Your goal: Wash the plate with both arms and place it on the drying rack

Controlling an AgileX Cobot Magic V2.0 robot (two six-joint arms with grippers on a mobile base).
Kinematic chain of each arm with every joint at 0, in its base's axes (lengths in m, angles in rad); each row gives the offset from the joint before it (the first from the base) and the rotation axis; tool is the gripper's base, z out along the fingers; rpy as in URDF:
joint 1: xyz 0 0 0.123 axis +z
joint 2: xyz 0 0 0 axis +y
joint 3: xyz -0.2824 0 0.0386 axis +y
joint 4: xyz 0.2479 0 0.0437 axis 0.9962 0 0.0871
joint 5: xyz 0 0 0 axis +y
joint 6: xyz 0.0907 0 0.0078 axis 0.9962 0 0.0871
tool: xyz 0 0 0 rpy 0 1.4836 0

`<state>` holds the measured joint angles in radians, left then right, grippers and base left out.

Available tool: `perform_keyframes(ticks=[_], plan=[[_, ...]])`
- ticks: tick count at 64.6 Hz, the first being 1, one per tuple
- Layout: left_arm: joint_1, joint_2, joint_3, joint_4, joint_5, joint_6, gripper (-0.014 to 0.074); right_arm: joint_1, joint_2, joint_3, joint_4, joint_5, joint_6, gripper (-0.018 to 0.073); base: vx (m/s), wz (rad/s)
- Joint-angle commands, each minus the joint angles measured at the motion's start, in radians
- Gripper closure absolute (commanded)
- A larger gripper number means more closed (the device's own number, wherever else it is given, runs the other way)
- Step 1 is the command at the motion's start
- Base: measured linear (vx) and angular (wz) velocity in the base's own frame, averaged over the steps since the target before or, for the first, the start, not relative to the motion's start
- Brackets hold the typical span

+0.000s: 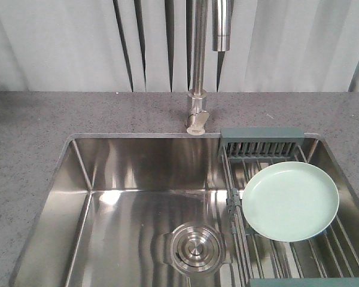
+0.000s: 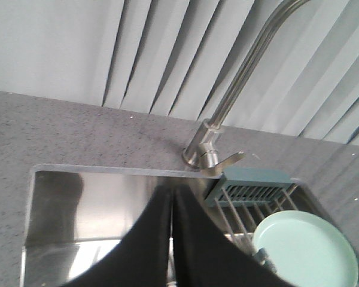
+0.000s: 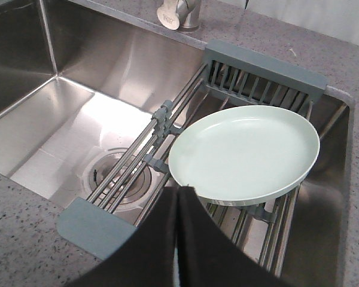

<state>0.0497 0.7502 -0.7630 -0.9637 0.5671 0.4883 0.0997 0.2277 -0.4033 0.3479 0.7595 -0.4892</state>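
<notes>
The left matte black, smooth-curved gripper [image 2: 171,245] is showing as two dark rounded fingers split by a thin pale seam. The right matte black gripper [image 3: 178,239] is looking alike: two plain, tapering black fingers [image 3: 149,245] parted by a narrow light slit, carrying no visible markings or screws.

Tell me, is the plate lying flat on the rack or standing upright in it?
Flat. The plate lies face up on the bars of the rack, not standing in the slots; its left edge stays inside the rack's side.

wide open basin [image 1: 137,197] on the left, only the drain [image 1: 194,248] low down; faucet [image 1: 197,66] rises at the back, plate [image 1: 290,200] fills the drying rack [image 1: 260,146] right.
</notes>
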Motion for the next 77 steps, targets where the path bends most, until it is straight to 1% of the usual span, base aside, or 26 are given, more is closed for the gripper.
perform_keyframes(ticks=[1, 5, 6, 9, 10, 14, 18, 21, 24, 28, 33, 39, 49, 57, 67, 77], plan=[[-0.002, 0.117, -0.092, -0.199, 0.030, 0.096, 0.0602, -0.005, 0.009, -0.024, 0.017, -0.057, -0.004, 0.0566, 0.00, 0.00], [-0.002, 0.185, -0.124, -0.307, 0.087, 0.169, 0.0602, -0.005, 0.009, -0.024, 0.017, -0.057, -0.004, 0.0564, 0.00, 0.00], [-0.002, 0.211, -0.134, -0.350, 0.111, 0.199, 0.0602, -0.005, 0.009, -0.024, 0.017, -0.057, -0.004, 0.0564, 0.00, 0.00], [-0.002, 0.269, -0.149, -0.438, 0.165, 0.270, 0.0602, -0.005, 0.009, -0.024, 0.017, -0.057, -0.004, 0.0564, 0.00, 0.00], [-0.002, 0.286, -0.154, -0.479, 0.179, 0.288, 0.0602, -0.005, 0.009, -0.024, 0.017, -0.057, -0.004, 0.0564, 0.00, 0.00], [-0.008, 0.356, -0.168, -0.600, 0.241, 0.360, 0.0602, -0.005, 0.009, -0.024, 0.017, -0.057, -0.004, 0.0564, 0.00, 0.00], [-0.030, 0.423, -0.177, -0.684, 0.273, 0.403, 0.0602, -0.005, 0.009, -0.024, 0.017, -0.057, -0.004, 0.0564, 0.00, 0.00], [-0.062, 0.471, -0.178, -0.756, 0.281, 0.429, 0.0602, -0.005, 0.009, -0.024, 0.017, -0.057, -0.004, 0.0564, 0.00, 0.00], [-0.093, 0.510, -0.179, -0.791, 0.282, 0.455, 0.0602, -0.005, 0.009, -0.024, 0.017, -0.057, -0.004, 0.0564, 0.00, 0.00], [-0.141, 0.567, -0.183, -0.817, 0.280, 0.484, 0.0602, -0.005, 0.009, -0.024, 0.017, -0.057, -0.004, 0.0564, 0.00, 0.00], [-0.202, 0.640, -0.203, -0.823, 0.278, 0.500, 0.0602, -0.005, 0.009, -0.024, 0.017, -0.057, -0.004, 0.0564, 0.00, 0.00], [-0.271, 0.733, -0.246, -0.823, 0.266, 0.500, 0.0602, -0.005, 0.009, -0.024, 0.017, -0.056, -0.004, 0.0565, 0.00, 0.00], [-0.355, 0.875, -0.363, -0.824, 0.258, 0.498, 0.0602, -0.005, 0.009, -0.024, 0.017, -0.057, -0.004, 0.0565, 0.00, 0.00], [-0.405, 0.985, -0.472, -0.824, 0.251, 0.493, 0.0602, -0.005, 0.009, -0.024, 0.017, -0.057, -0.004, 0.0565, 0.00, 0.00], [-0.440, 1.118, -0.603, -0.824, 0.246, 0.406, 0.0602, -0.005, 0.009, -0.024, 0.017, -0.057, -0.004, 0.0565, 0.00, 0.00], [-0.456, 1.234, -0.718, -0.824, 0.223, 0.338, 0.0602, -0.005, 0.009, -0.024, 0.017, -0.057, -0.004, 0.0565, 0.00, 0.00]])
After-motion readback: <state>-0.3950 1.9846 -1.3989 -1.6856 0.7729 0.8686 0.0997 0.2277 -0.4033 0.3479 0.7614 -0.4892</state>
